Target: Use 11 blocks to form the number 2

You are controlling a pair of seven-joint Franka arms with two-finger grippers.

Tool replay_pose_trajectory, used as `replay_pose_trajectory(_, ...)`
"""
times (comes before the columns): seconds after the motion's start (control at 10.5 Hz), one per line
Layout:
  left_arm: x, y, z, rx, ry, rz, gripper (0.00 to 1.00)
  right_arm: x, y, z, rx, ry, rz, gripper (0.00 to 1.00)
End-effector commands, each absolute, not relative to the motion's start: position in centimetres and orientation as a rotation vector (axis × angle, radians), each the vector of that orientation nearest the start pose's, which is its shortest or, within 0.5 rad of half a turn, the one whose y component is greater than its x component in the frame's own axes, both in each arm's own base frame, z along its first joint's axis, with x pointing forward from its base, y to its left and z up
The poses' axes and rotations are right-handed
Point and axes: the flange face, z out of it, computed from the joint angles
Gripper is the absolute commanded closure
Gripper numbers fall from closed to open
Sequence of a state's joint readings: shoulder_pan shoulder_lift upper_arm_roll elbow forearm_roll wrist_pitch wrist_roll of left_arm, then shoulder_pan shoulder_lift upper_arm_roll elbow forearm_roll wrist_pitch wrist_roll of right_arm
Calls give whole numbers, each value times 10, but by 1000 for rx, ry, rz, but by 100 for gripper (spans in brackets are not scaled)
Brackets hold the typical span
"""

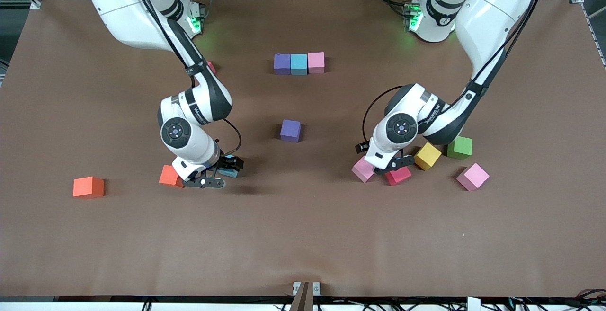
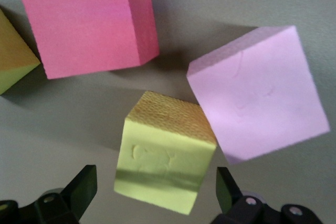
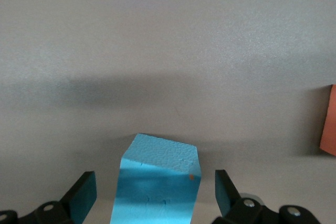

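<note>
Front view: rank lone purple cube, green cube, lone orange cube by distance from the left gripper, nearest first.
From the left gripper, open over the pink, red and yellow cluster:
1. Green cube, beside that cluster, toward the left arm's end of the table.
2. Lone purple cube, mid-table.
3. Lone orange cube, at the right arm's end of the table.

purple cube [image 1: 290, 130], green cube [image 1: 459, 147], brown table [image 1: 303, 235]

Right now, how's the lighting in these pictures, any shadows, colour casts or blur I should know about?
Front view: even light, sharp; green glow from the base lights on the table; soft shadows under both arms. Left wrist view: close and slightly soft; a shadow band crosses the yellow block between the open left gripper fingers. Right wrist view: the blue block is shaded low down, a broad shadow on the table above it.
</note>
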State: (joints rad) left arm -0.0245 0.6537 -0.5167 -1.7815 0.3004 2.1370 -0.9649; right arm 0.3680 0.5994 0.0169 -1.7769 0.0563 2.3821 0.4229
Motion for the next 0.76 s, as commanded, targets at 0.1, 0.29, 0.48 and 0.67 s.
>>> replay_pose_trajectory(0.1, 567, -298, 200, -3025, -381, 242, 0, 617, 248, 207, -3080, 322, 47, 0)
replay_pose_trajectory(0.29, 568, -299, 200, -3039, -382, 229, 13, 617, 251, 202, -3066, 416, 48, 0)
replay_pose_trajectory(0.48, 568, -301, 201, -3042, -378, 225, 48, 618, 252, 198, -3051, 489, 35, 0)
replay_pose_trajectory(0.67, 573, -299, 205, -3048, -372, 213, 62, 618, 252, 196, -3051, 496, 40, 0)
